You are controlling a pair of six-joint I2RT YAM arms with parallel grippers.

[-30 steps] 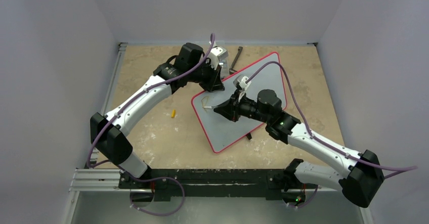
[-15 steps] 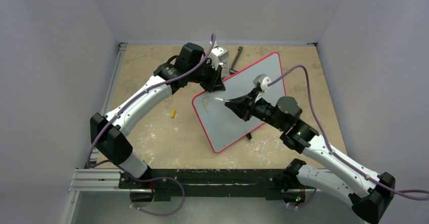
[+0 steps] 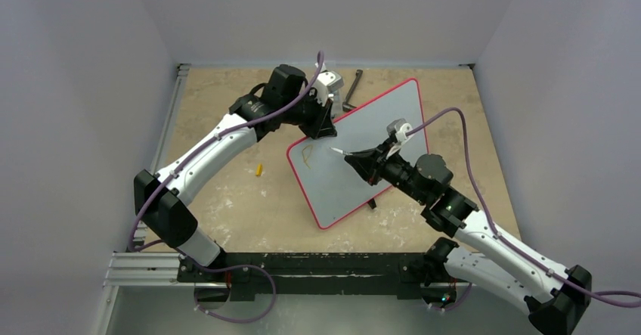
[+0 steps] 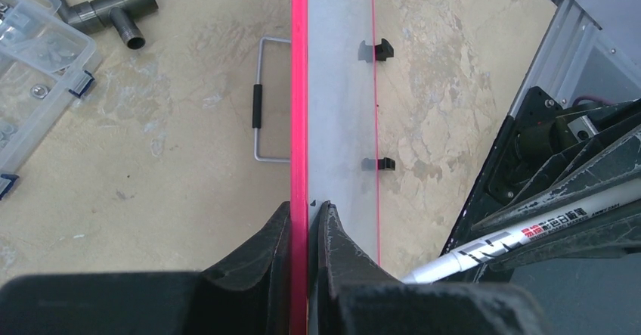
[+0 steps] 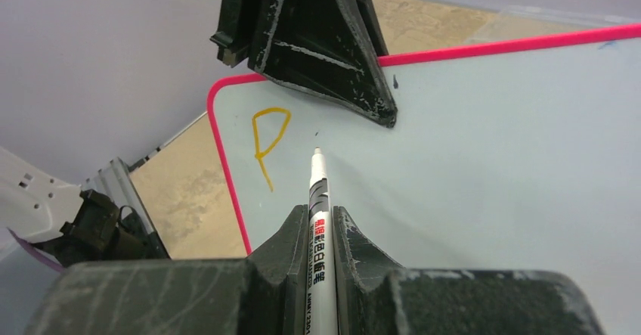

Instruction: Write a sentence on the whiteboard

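- The left gripper (image 4: 306, 208) pinches the red edge of the whiteboard (image 3: 340, 191) — its jaws are narrow and hold it.
- The right gripper (image 5: 321, 212) is closed tight on a white marker (image 5: 317, 180).
- The marker's tip is just right of an orange letter P (image 5: 268, 134) — near the board's corner.

The whiteboard (image 3: 336, 191) is shiny white with a thin pink-red frame (image 4: 299, 85) and two small black feet (image 4: 378, 164). The sentence (image 5: 259, 150) is just one orange-yellow letter P, near a round corner of the whiteboard.
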